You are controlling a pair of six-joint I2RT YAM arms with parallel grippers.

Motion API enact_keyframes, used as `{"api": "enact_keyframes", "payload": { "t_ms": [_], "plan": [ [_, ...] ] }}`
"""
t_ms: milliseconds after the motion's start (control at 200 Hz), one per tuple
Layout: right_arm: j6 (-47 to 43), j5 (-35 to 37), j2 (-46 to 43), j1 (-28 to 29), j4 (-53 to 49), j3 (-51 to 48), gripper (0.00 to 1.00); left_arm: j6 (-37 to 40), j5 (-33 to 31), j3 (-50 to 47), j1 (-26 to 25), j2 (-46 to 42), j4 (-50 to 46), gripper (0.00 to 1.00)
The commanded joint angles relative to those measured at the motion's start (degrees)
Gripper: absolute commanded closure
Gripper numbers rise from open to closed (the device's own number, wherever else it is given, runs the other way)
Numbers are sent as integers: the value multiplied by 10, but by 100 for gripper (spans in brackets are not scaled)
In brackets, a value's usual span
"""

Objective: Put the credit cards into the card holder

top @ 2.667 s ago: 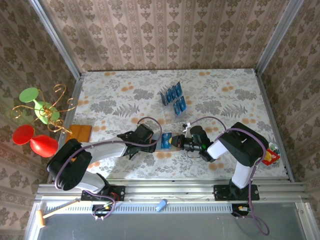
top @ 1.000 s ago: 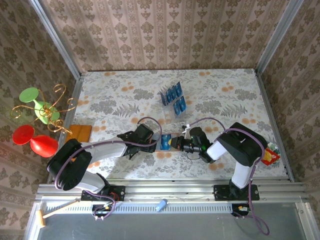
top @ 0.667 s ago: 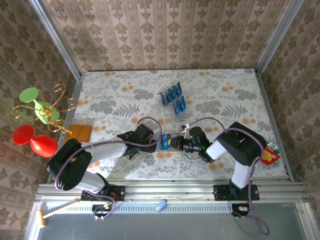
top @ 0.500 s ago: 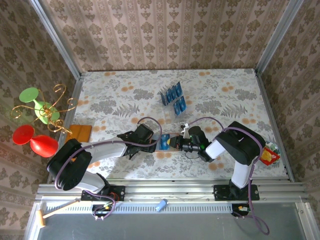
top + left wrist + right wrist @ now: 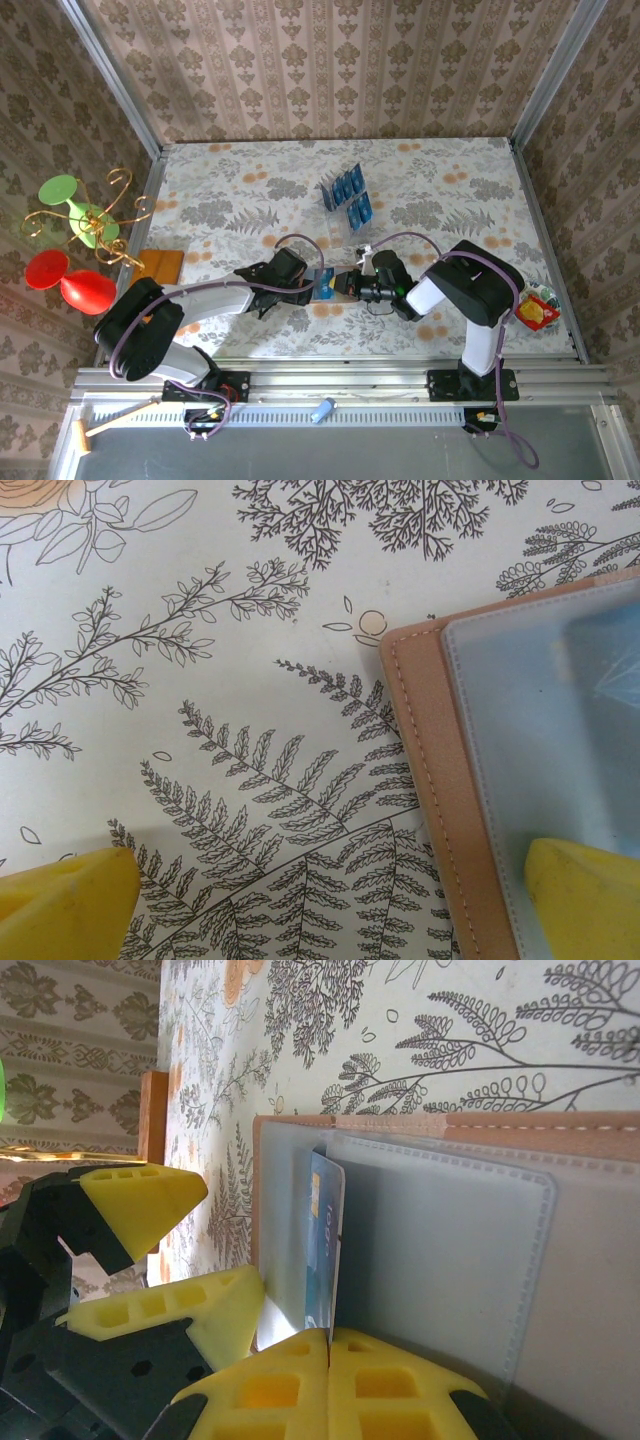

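Nearest to me, just in from the table's [image 5: 450, 180] near edge, my two arms meet over the wallet [image 5: 420, 780], which lies open and flat with its grey inside up. My left gripper [image 5: 330, 910] is spread wide and grips nothing. One yellow finger [image 5: 585, 890] presses on the clear pocket of the wallet and the other rests on the bare tablecloth just beside the wallet's left edge, so I judge it is pinning the wallet down.

My right gripper [image 5: 330, 1345] is shut tight on one blue card [image 5: 325, 1250]. The card lies nearly flat, its far end at the mouth of the clear pocket on the grey lining. Whether it is partly under the plastic or only resting against the opening, I cannot tell. From the left wrist, a faint bluish shape shows under the clear pocket; I cannot tell if that is this card or another.

Farther out, toward the middle of the table, the clear rack [image 5: 347, 197] holds several more blue cards standing in its slots, well apart from the wallet.

So I judge the job is early: one card is at the pocket and not yet let go, and the ones in the rack remain to be fetched.
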Motion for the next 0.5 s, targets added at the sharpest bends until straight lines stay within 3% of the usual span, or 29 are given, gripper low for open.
{"api": "enact_keyframes", "payload": {
  "t_ms": [0, 310, 495],
  "plan": [
    [-12, 5, 10, 7, -90, 1, 85, -11, -11, -8, -5, -1, -12, 0],
    [-59, 29, -67, 7, -248, 45, 47, -27, 4, -16, 7, -9, -1, 0],
    [-82, 39, -97, 7, -321, 81, 39, -28, 15, -23, 19, -29, 7, 0]
  ]
}}
